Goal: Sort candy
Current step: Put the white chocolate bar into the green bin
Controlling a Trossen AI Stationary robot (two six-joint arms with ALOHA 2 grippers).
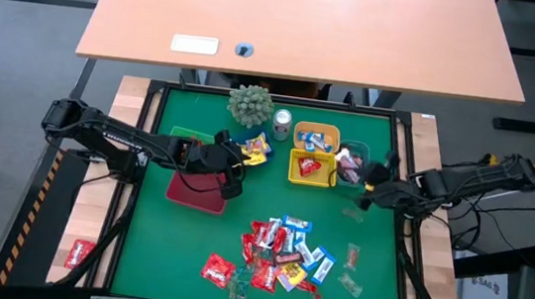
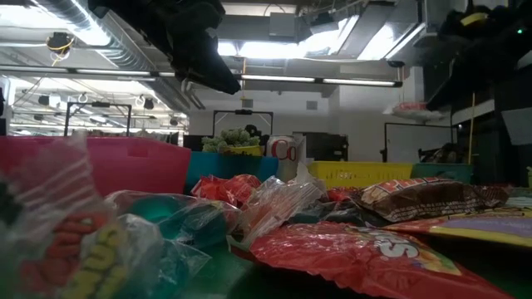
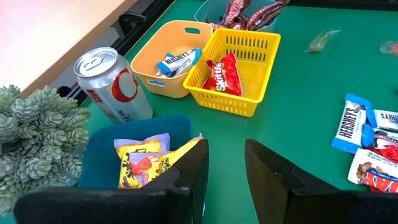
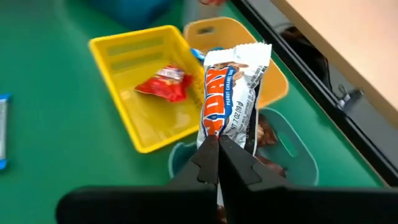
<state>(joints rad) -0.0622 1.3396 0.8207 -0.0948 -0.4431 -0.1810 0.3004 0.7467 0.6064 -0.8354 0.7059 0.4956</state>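
The candy lies in a loose pile (image 1: 286, 256) on the green mat's near half, red, blue-and-white and yellow wrappers mixed. My right gripper (image 1: 368, 192) hangs beside the teal bin (image 1: 351, 164) at the right and is shut on a white-and-orange wrapped candy (image 4: 230, 87). My left gripper (image 3: 224, 163) stands open over the near edge of the blue bin (image 3: 140, 155), which holds yellow candy (image 3: 146, 167); nothing is between its fingers. The yellow bin (image 3: 239, 71) holds one red candy (image 3: 222, 74), and the orange bin (image 3: 171, 59) holds blue-and-white ones. My right gripper pinches the white-and-orange candy by one end of its wrapper (image 4: 219, 132) between the two fingertips. The candy sticks out past the fingers along their line. It is lifted clear, over the teal bin (image 4: 292, 155) that holds dark brown candy.
A silver can (image 1: 281, 123) and a small plant (image 1: 250, 105) stand at the mat's far edge. A dark red bin (image 1: 195, 190) sits below my left arm. Pale wrappers (image 1: 352, 214) lie loose at the right. One red candy (image 1: 80, 252) lies outside the tray, left.
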